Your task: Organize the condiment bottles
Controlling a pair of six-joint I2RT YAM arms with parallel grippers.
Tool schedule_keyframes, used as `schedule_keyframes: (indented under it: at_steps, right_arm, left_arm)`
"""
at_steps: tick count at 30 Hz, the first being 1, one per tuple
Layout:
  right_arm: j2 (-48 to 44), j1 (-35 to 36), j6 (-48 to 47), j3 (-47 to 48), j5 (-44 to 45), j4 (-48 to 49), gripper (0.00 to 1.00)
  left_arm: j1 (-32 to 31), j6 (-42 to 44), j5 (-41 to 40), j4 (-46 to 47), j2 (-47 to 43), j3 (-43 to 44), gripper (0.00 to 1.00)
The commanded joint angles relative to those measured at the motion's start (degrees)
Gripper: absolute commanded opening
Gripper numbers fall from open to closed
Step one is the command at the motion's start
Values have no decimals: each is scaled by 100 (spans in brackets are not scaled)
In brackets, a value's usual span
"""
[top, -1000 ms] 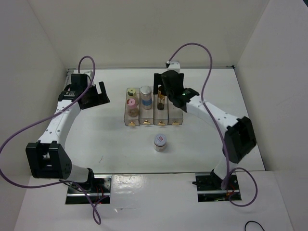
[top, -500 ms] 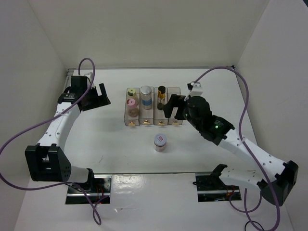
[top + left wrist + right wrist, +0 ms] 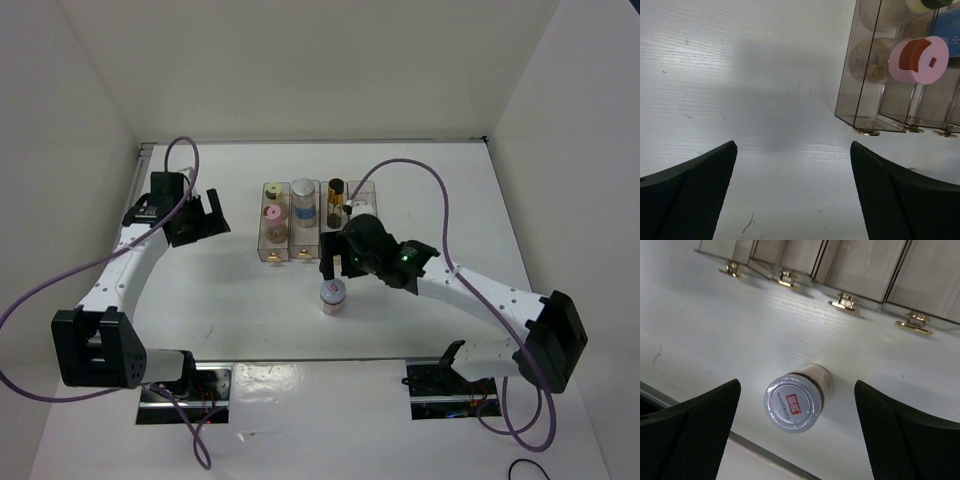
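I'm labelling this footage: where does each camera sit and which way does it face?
Top external: above and behind the bases, looking down on the table; left arm and right arm show.
Left wrist: faces down at the pink-lid jar in its bin; open jaws in the bottom corners.
Right wrist: faces down at the silver-grey-lid jar; open jaws likewise.
Shared: the top view shows both jars too.

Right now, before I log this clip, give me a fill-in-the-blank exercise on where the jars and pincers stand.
1. The lone jar outside the bins has a ___ lid.
2. The pink-lidded jar shares its bin with the ___-lidded one.
3. The right pincer, over the lone jar, is ___.
4. The left pincer grips ___.
Missing words: silver-grey; yellow-green; open; nothing.
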Motion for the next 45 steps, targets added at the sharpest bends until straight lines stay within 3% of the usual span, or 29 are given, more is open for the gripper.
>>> schedule_keyframes:
  at_steps: [1,14,31,40,45]
  right_arm:
    - [258,300,-141,319,96,-159,99]
    - [847,784,-88,329,869,-485,99]
    - [1226,837,70,144,729,-168,99]
    - [1278,951,316,39,668,-168,95]
    - [1278,951,316,39,616,-168,85]
  left_arm:
    - [30,-116,-115,1,-306,12,100]
    - [30,-169,-167,-52,-613,-164,100]
    - [30,-283,-343,-333,-1176,-322,100]
    - [30,-336,-343,-333,-1229,-322,100]
    - [30,-336,-343,-333,-1229,-322,100]
